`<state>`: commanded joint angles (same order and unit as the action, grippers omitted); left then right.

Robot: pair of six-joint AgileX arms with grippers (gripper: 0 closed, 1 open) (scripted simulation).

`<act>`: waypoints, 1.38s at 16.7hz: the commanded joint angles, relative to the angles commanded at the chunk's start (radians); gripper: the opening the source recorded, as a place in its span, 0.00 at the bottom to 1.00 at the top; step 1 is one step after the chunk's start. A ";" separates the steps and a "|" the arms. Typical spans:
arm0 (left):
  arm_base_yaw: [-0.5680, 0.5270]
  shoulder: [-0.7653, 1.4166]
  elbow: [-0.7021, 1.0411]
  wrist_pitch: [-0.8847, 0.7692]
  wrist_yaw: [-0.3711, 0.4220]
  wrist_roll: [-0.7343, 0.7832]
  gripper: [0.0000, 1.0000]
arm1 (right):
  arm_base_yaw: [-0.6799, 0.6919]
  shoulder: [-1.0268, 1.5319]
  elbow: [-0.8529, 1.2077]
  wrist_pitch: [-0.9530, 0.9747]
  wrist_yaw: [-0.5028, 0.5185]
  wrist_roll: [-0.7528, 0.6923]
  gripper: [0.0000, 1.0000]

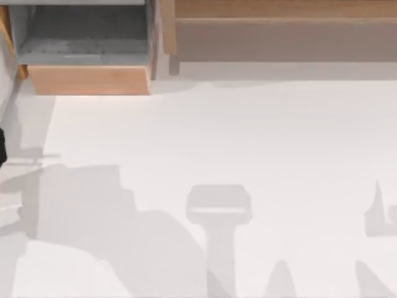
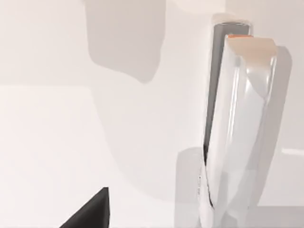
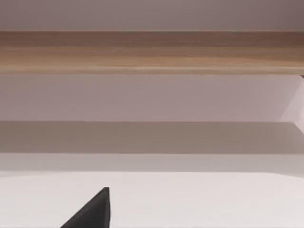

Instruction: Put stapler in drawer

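The drawer (image 1: 87, 79) stands pulled out at the table's far left, with a grey floor and walls behind its orange-tan front panel. The left wrist view holds a long glossy white object with a grey side and an orange end, which looks like the stapler (image 2: 240, 128), lying on the white table. A dark part of my left gripper (image 2: 90, 216) shows at that view's edge, apart from the stapler. A dark piece of my left arm (image 1: 1, 146) sits at the table's left edge. A dark part of my right gripper (image 3: 90, 216) faces the back wall.
A long wooden ledge (image 1: 279, 9) runs along the back right, next to the drawer, and fills the upper right wrist view (image 3: 152, 50). The white table (image 1: 217, 136) carries only grey shadows across its near half.
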<state>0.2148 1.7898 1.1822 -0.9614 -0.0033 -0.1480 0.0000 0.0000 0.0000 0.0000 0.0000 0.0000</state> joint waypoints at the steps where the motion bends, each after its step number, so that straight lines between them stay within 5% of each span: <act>1: 0.001 0.003 -0.003 0.003 0.000 -0.001 1.00 | 0.000 0.000 0.000 0.000 0.000 0.000 1.00; 12: 0.007 0.090 -0.105 0.193 0.000 0.003 1.00 | 0.000 0.000 0.000 0.000 0.000 0.000 1.00; 23: 0.007 0.090 -0.105 0.193 0.000 0.003 0.17 | 0.000 0.000 0.000 0.000 0.000 0.000 1.00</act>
<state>0.2218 1.8798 1.0772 -0.7686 -0.0030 -0.1454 0.0000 0.0000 0.0000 0.0000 0.0000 0.0000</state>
